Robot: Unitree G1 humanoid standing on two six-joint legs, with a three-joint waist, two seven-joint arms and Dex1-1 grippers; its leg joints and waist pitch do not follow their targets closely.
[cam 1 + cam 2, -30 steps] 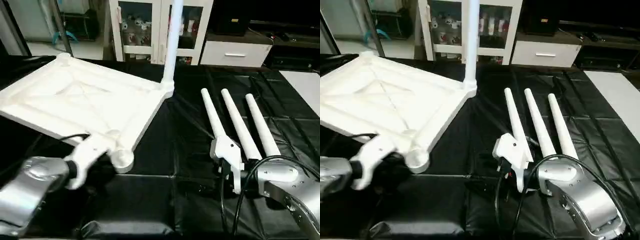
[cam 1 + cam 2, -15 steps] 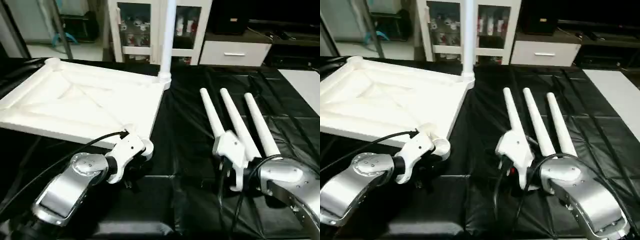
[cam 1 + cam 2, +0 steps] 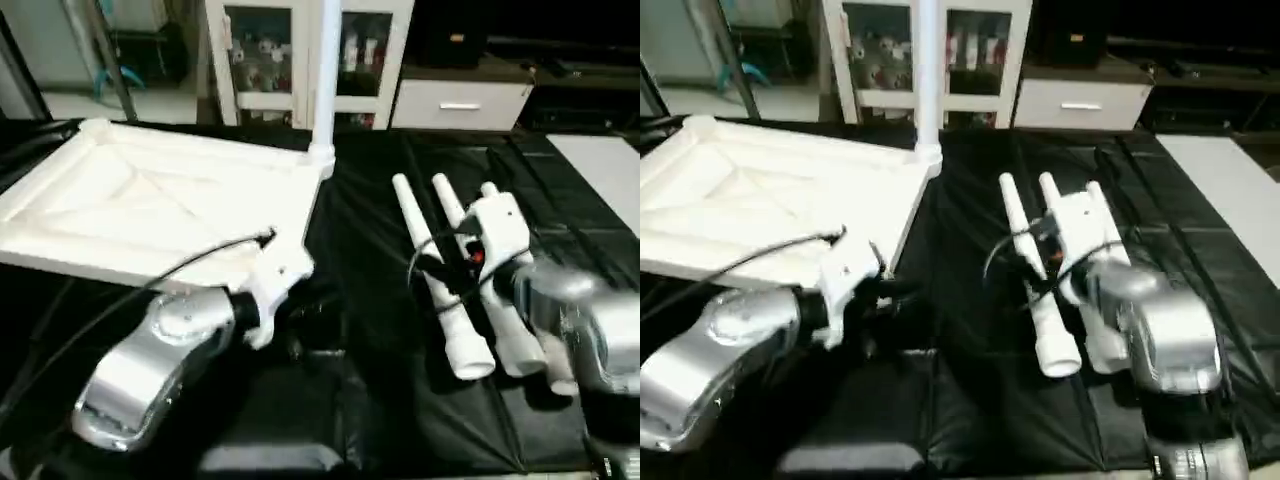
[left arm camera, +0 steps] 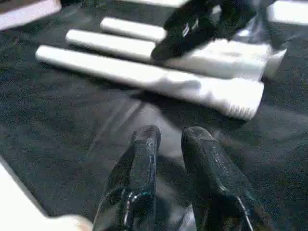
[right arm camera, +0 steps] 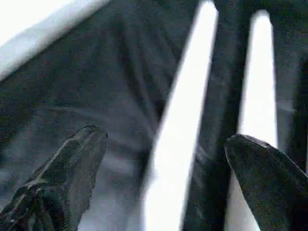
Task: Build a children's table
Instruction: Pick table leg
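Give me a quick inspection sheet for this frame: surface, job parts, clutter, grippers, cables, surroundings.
Surface: black padded mat, creased.
Job's things: tabletop lies ribbed side up; one fitted leg stands upright in its far corner socket; three loose legs lie side by side on the mat.
Clutter: nothing seen.
Grippers: left gripper hovers over the mat near the tabletop's near corner, jaws narrowly apart, holding nothing. Right gripper has its jaws wide open, straddling a loose leg, not closed on it.
Cables: black cable runs along the left forearm; more wiring at the right wrist.
Surroundings: white glass-door cabinet and a drawer unit behind.
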